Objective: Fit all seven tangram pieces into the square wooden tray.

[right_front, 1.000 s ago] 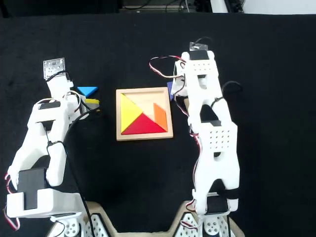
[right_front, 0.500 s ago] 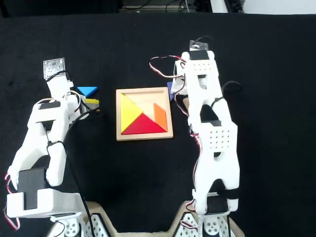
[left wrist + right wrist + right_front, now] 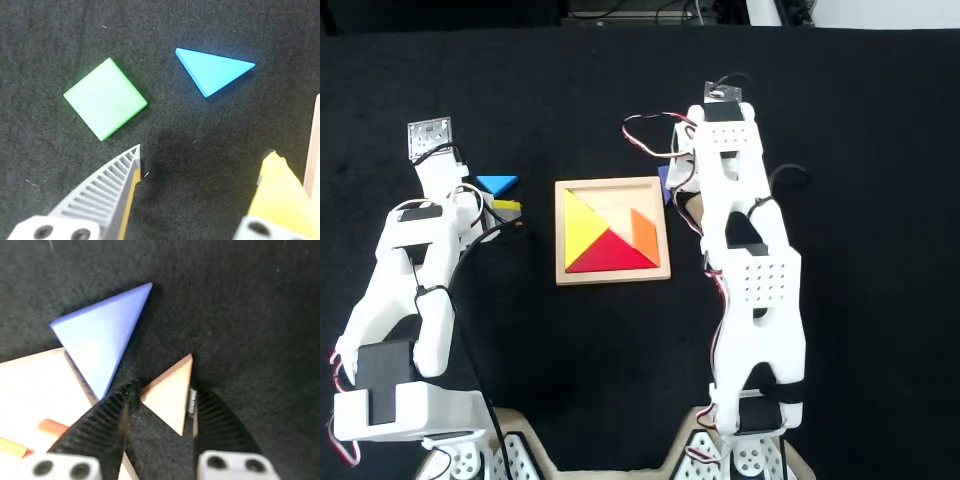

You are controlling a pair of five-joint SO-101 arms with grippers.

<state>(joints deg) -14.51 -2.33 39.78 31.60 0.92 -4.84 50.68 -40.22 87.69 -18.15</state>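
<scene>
- Over the black bench (image 3: 880,150), from the high view: the square wooden tray (image 3: 561,235) at the middle, between the left arm (image 3: 415,260) and the right arm (image 3: 755,270).
- Inside the tray: a yellow triangle (image 3: 578,228) on the side nearer the left arm, a red triangle (image 3: 612,254) along the near edge, an orange piece (image 3: 644,232) on the side nearer the right arm.
- Flat on the bench, apart from the tray and just beside the left arm's far end: a light blue triangle (image 3: 498,184).
- Just beside the tray's far corner, partly hidden under the right arm: a dark blue triangle (image 3: 664,180).
- From the left wrist view: the left end effector (image 3: 204,152) wide open and holding nothing, with bench cloth between the grey finger (image 3: 107,190) and the yellow finger (image 3: 275,195).
- Beyond those fingertips: a green square (image 3: 105,98) and the light blue triangle, both flat, apart from each other, neither touched.
- From the right wrist view: the right end effector (image 3: 161,389) partly open around a small tan triangle (image 3: 170,397), a black finger (image 3: 100,425) on each side, the piece flat on the bench.
- Just beside the tan piece: the dark blue triangle, one tip touching the tray's corner.
</scene>
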